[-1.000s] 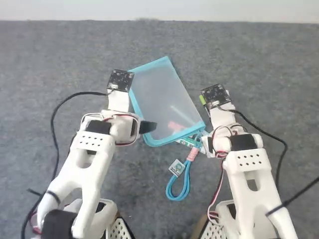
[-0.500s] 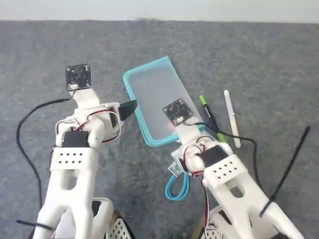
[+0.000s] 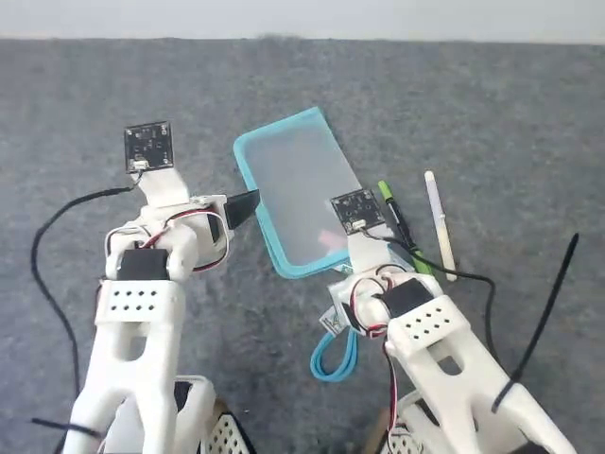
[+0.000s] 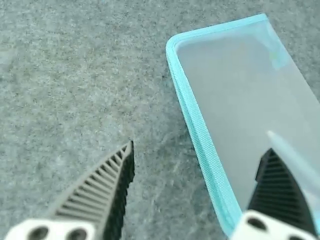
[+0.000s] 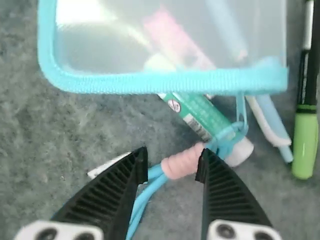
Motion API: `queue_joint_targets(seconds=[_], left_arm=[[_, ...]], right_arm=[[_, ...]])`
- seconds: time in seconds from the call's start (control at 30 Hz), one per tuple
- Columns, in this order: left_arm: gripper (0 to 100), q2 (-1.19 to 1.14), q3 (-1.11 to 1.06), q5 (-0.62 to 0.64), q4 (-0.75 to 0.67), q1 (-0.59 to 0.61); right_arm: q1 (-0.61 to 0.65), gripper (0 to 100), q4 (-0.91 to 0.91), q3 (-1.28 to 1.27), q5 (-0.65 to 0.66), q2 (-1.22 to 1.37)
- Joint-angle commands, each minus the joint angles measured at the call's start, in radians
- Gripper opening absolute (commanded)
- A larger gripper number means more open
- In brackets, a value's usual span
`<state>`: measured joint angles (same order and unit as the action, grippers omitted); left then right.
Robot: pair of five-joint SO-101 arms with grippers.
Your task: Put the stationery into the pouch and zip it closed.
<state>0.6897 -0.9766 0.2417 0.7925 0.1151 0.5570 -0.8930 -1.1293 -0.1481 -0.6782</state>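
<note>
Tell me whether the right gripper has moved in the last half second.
Yes. The right gripper shifted slightly toward the green pen, along the pouch's near edge.

No legible words or numbers; green tube (image 5: 200,120) carries a small red-ringed round sign and fine print too small to read; tag (image 3: 333,321) bears an indistinct mark.

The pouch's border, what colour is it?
The pouch border is turquoise, best seen in the right wrist view.
</note>
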Motion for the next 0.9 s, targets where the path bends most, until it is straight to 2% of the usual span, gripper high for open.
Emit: queue_joint_targets(seconds=[0.0,0.07,0.27,0.63,0.87], left_arm=[[37,-0.003,-0.007,-0.011,-0.048,0.006],[37,-0.003,-0.013,-0.011,-0.066,0.006],[37,-0.003,-0.012,-0.011,-0.074,0.005],[37,-0.003,-0.012,-0.011,-0.072,0.002],[37,-0.003,-0.013,-0.011,-0.072,-0.002]], right_arm=[[-0.013,17.7,-0.108,0.086,-0.041,-0.004],[-0.019,17.7,-0.139,0.103,-0.046,-0.001],[-0.108,17.6,-0.085,0.089,-0.072,0.047],[-0.107,17.7,-0.008,0.18,-0.077,0.338],[-0.105,18.0,-0.01,0.249,-0.29,0.366]])
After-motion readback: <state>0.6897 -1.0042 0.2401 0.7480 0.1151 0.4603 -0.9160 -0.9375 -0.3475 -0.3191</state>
